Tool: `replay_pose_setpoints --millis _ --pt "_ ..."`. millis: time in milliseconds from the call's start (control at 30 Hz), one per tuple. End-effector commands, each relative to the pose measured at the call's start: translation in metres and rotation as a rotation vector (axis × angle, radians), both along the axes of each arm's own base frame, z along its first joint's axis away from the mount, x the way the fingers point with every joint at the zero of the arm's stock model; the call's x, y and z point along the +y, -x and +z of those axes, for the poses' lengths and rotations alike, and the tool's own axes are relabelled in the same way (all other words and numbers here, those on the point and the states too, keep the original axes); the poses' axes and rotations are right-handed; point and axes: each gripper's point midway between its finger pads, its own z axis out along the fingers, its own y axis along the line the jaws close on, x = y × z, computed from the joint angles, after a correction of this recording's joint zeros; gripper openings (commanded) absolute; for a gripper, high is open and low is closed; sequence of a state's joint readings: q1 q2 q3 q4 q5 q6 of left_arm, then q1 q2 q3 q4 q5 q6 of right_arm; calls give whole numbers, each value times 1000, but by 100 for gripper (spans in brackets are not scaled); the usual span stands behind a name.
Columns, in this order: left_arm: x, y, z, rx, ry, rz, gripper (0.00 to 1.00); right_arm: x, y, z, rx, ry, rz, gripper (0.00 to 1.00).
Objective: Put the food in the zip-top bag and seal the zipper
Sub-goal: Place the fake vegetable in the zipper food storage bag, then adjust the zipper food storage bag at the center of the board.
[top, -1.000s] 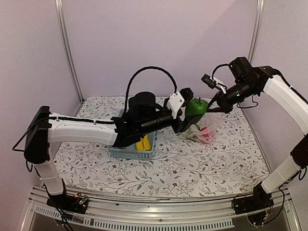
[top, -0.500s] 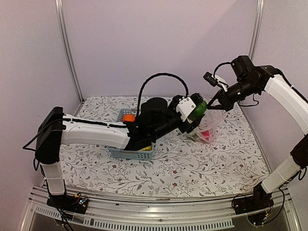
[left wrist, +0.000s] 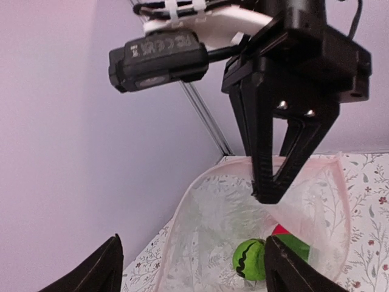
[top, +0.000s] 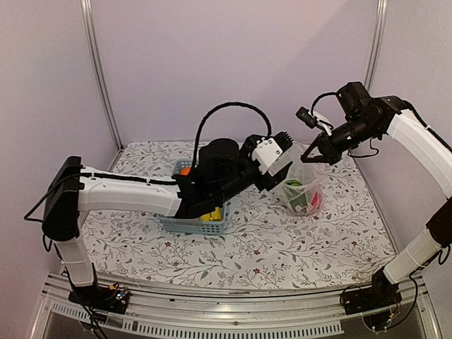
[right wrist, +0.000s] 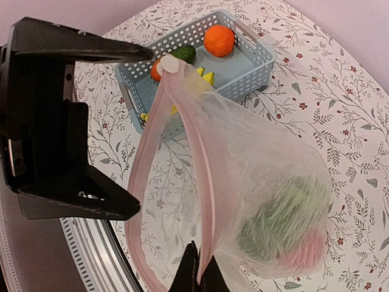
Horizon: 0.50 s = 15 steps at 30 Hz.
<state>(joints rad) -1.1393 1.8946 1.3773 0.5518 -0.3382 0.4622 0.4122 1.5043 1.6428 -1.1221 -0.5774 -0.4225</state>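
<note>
Only right wrist cam shows green veg (right wrist: 183, 53) near orange (right wrist: 219, 40) in basket (right wrist: 246, 85)

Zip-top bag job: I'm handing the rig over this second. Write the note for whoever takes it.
Right gripper: shut on the rim of the clear plastic zip-top bag, holding its mouth up and open.
Left gripper: open, empty, facing the bag's mouth.
Done: a round green toy fruit and a red piece are in the bag.
Left: round orange toy, dark green piece and yellow bananas in the light-blue slatted basket; then seal the zipper.
</note>
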Motion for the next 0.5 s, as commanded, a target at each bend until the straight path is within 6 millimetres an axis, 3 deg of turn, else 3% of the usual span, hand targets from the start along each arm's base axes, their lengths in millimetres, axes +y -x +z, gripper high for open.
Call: replay_pose_setpoints --millis 0,100,200,333,467 --pt "-3 57 34 -5 -39 -234 77 -1 0 11 -27 -5 -12 0" --pt "-7 83 18 84 -125 -382 72 -2 2 12 -30 -7 -6 0" --pt "-11 98 -3 164 -240 -467 69 -1 8 15 -28 -19 15 0" --pt "-17 97 -40 250 -387 -477 66 0 11 15 -20 -26 31 0" --pt "-25 86 -62 283 -452 -438 63 0 15 14 -10 -28 35 0"
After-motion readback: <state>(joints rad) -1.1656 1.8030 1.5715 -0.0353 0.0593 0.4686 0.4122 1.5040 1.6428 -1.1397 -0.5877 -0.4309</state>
